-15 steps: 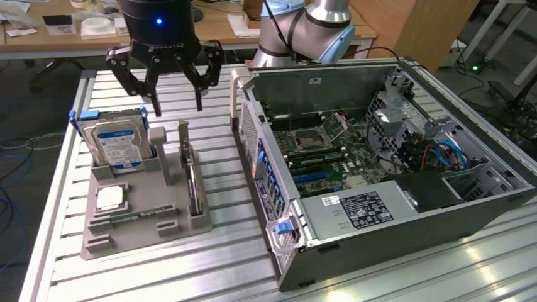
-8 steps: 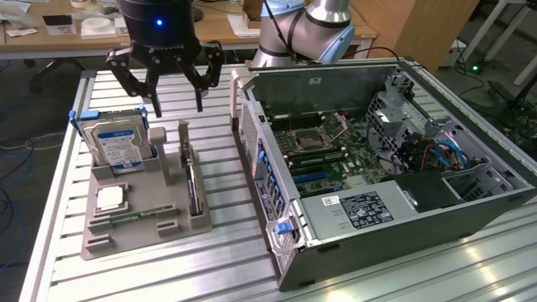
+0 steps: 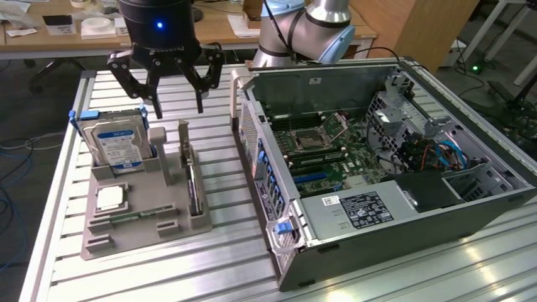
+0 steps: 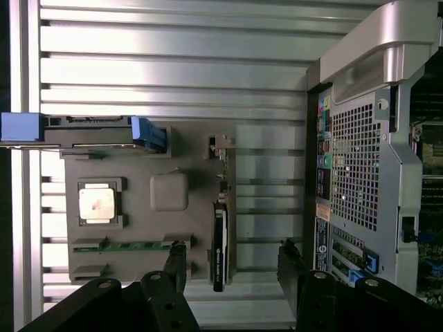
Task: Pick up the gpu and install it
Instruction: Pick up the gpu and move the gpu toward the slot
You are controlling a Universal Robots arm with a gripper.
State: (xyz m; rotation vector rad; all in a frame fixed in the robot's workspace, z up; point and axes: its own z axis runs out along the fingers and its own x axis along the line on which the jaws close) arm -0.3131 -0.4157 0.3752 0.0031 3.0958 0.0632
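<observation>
1. the gpu (image 3: 193, 189) stands on its thin edge in a slot of the grey holder tray (image 3: 134, 236), along the tray's side nearest the open computer case (image 3: 403, 233). in the wrist view it is a slim dark blade (image 4: 219, 249).
2. its long axis runs the length of the tray, parallel to the case's perforated wall.
3. the claw (image 3: 178, 104) hangs above the tray's end farther from the exterior camera. it points straight down from a black wrist, with its fingers spread apart and nothing between them.
4. in the wrist view the claw (image 4: 232, 252) sits over the tray (image 4: 187, 228), with the gpu's line running between the two dark fingers (image 4: 176, 266), not touching either.
5. on the tray's side away from the case, a hard drive (image 3: 117, 141) stands upright. a processor chip (image 3: 110, 199) lies flat on the tray and a memory stick (image 3: 134, 217) stands on its long edge in slots.
6. the tray rests on a slotted aluminium worktop (image 3: 210, 264).
</observation>
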